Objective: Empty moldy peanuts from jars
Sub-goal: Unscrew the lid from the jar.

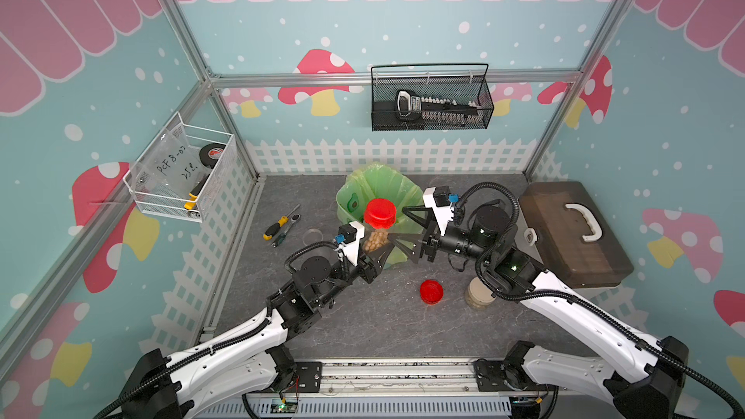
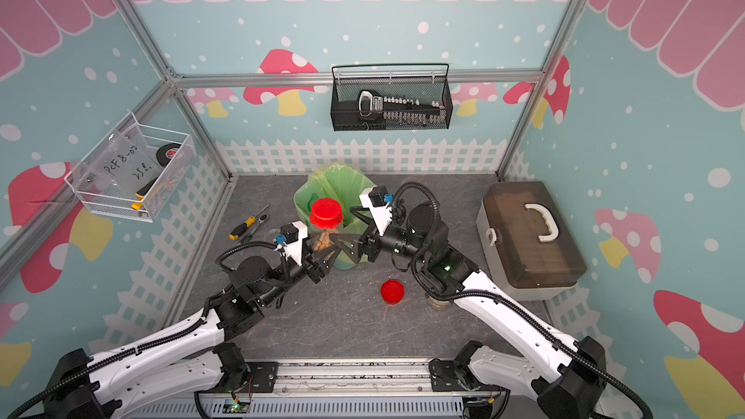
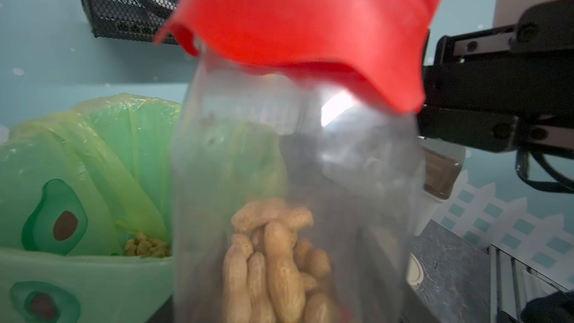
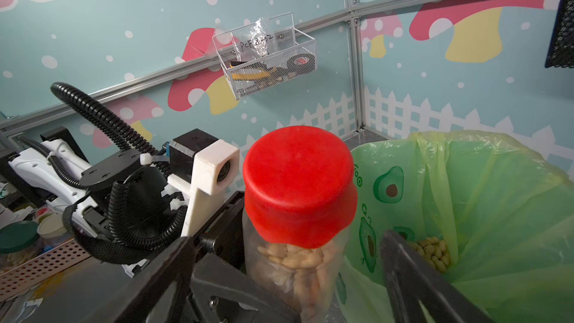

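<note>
Jar (image 1: 377,240) w/ red lid (image 1: 379,213) is up off the bench (image 1: 363,324), standing straight, held low down by the L pincer (image 1: 377,257). Peanuts (image 4: 298,262) fill approx its bottom half. R pincer (image 1: 396,225) is wide, one jaw each side of the jar top, not touching it as far as I can see.

Step now, I think: get the lid off. To do it well, R pincer should have both jaws on the lid, not on the clear wall under it, then squeeze & twist. L pincer must hold tight so the jar does not spin w/ the lid. Keep the jar straight till the lid is off, or peanuts spill.

Room: bin (image 1: 346,205) w/ green bag (image 1: 383,183) is just past both pincers, right by the jar. Some peanuts (image 4: 433,251) lie in it already, so tipping should need only a short move fwd. Watch the bag edge: R pincer's far jaw is close to it & could snag. A spare red lid (image 1: 431,291) lies on the bench back from the R pincer. A short jar (image 1: 479,294) sits by it, partly under the R arm (image 1: 564,308). Bench between the two arms is bare but for the spare lid, a good spot to put the lid.
</note>
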